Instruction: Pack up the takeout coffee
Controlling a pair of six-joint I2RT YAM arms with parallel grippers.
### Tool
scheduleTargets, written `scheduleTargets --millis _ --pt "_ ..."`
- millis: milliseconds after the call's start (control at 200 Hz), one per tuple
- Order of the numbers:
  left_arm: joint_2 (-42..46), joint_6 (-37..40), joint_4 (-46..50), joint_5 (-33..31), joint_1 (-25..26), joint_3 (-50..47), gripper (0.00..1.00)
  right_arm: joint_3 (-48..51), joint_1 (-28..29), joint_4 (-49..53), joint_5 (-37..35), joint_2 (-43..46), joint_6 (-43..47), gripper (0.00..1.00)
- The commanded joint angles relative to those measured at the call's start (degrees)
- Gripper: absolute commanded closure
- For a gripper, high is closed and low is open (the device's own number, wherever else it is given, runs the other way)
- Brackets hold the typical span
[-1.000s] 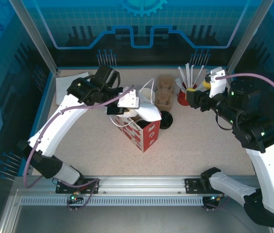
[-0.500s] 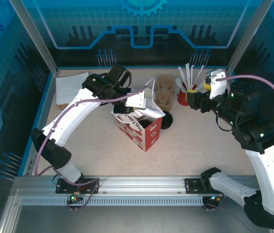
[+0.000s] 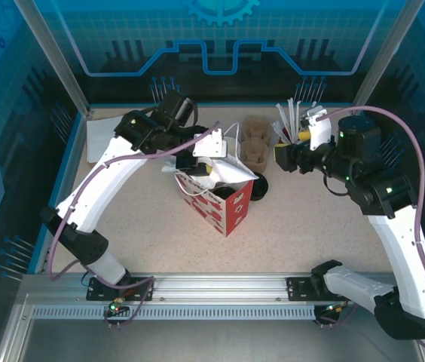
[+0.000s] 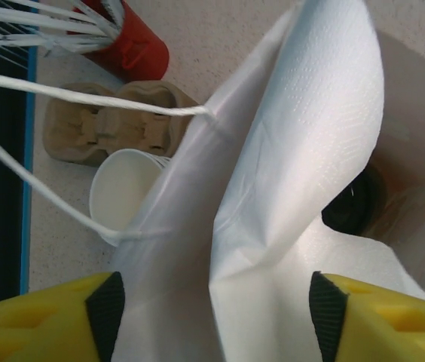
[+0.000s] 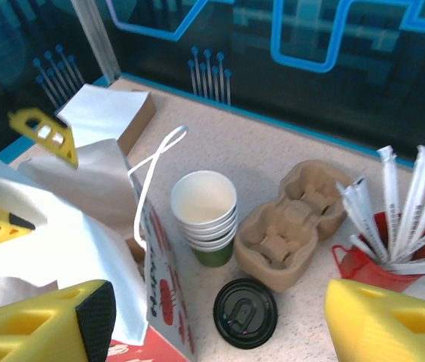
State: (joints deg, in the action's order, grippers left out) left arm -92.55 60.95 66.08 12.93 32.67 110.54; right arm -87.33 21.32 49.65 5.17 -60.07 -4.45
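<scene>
The change is at the left gripper [image 4: 214, 309]. One second ago it was pressed together on the white paper [image 4: 303, 151] at the mouth of the red and white bag [image 3: 220, 207]. Now its fingers stand wide apart, and the paper only lies loose between them, not pinched. I judge that the left arm has finished arranging the mouth of the bag and has let it go. The bag stands by itself near the middle of the table [image 3: 310, 226]. The gripper is over the bag's 11 o'clock corner, about where it was one second ago, after a small swing towards 3 o'clock in between.

The coffee itself is already in the bag. The black lid [image 5: 245, 313] lies flat on the table just beside the bag, at 2 o'clock from it. The paper cup [image 5: 205, 204] stands upright and empty at 12 o'clock from the bag, just beside the brown carrier [image 5: 291, 226], with no lid on it.

Farther back, the right gripper [image 3: 282, 158] is also spread open and holds nothing. Compared with one second ago it has moved towards 9 o'clock. It now stands in front of the red cup of straws [image 5: 371, 260] and looks down on the cup and the lid. Probably it is preparing to fetch one of them, but this is only my judgement.
</scene>
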Motion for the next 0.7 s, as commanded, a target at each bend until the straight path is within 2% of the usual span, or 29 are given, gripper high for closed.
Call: scheduleTargets --millis 0,170,270,405,560,695 --pt "3.54 -3.20 -3.10 3.79 -1.40 1.49 0.26 -2.77 -0.59 2.82 6.11 -1.86 0.24 0.23" --pt "9.68 -12.40 -11.14 6.78 -4.69 -1.37 0.19 -5.48 2.94 5.21 9.14 -5.98 2.36 0.24" --pt "15.66 -20.28 -18.79 6.38 -6.75 -6.83 0.15 -7.55 7.70 6.22 7.31 -8.83 4.65 0.25" --pt "23.42 -32.33 -27.16 4.79 -7.00 -14.75 0.12 -11.39 13.75 7.70 4.52 -14.19 5.92 0.26" --pt "32.40 -50.39 -35.32 -5.45 -7.00 -24.90 0.09 -16.98 18.12 9.55 1.94 -21.52 6.23 0.33" --pt "39.45 -57.69 -37.06 -9.91 -6.94 -32.97 0.10 -22.83 20.81 11.97 -1.63 -28.05 7.63 0.35"
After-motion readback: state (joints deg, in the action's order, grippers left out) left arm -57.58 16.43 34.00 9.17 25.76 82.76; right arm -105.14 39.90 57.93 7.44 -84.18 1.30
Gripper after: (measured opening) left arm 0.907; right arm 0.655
